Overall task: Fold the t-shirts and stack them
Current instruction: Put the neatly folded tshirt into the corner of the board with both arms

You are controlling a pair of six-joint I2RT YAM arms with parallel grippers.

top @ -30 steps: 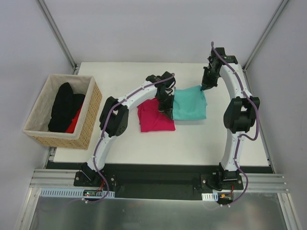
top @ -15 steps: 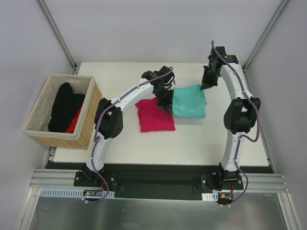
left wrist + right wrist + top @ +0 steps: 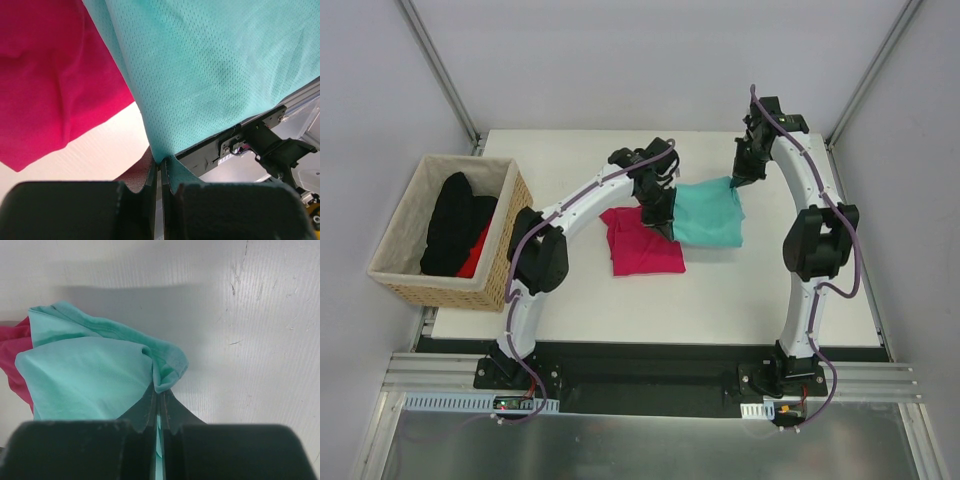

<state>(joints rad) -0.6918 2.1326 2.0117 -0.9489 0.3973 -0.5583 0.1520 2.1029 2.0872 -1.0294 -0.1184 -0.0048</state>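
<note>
**2 T-SHIRTS AT BENCH, 2 END EFFECTORS GRIPPING**

Item 1: soft teal mesh-cloth t-shirt (image 3: 712, 215), held up above the middle of the white bench (image 3: 620, 300). The left end effector (image 3: 160, 166) is fully closed, pinching its near-left edge. The right end effector (image 3: 159, 396) is fully closed, pinching its bunched far-right corner.

Item 2: crimson-pink cloth t-shirt (image 3: 645, 248), lying flat just left of item 1.

Item 3: woven wicker basket (image 3: 510, 215) holding black and red cloth, beside the bench's left edge.
</note>
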